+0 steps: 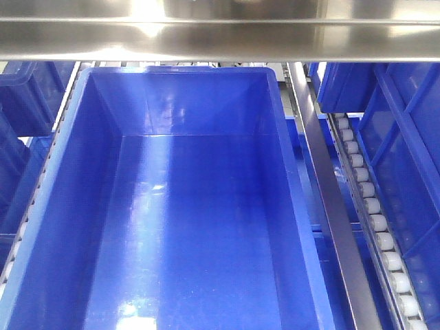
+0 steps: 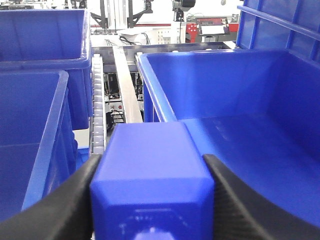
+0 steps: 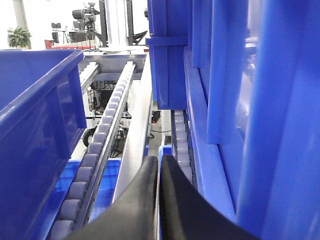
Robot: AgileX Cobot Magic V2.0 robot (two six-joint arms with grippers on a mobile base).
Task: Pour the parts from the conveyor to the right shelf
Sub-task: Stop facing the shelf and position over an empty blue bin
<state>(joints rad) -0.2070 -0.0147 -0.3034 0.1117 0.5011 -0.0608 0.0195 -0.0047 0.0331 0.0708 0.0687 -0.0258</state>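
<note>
The left pincer (image 2: 152, 161) is clamped on a small blue plastic block (image 2: 150, 175), whose sides are pressed by two curved black fingers (image 2: 60, 205). A faint moulded mark on the block's near face is too blurred to read, and the frame edge cuts off its stud. The block is held just outside the near left corner of the large blue bin (image 1: 41, 227), if the bin filling the right of the left wrist view is the same one; that cannot be settled. In the front view this bin sits on the right shelf (image 1: 220, 38) under a shiny steel crossbar. Its glossy floor shows only glare, and its near end is cut off. Right of the bin run a steel rail (image 1: 330, 192) and a white roller track (image 1: 375, 220), and beyond these further blue bins (image 1: 405, 158) are only partly seen. The right pincer (image 3: 159, 161) is closed with its black tips meeting on nothing. It points along a rail between two roller tracks, with blue bin walls on both sides. The equipment far behind the shelf is too small for any lettering to be read.
</note>
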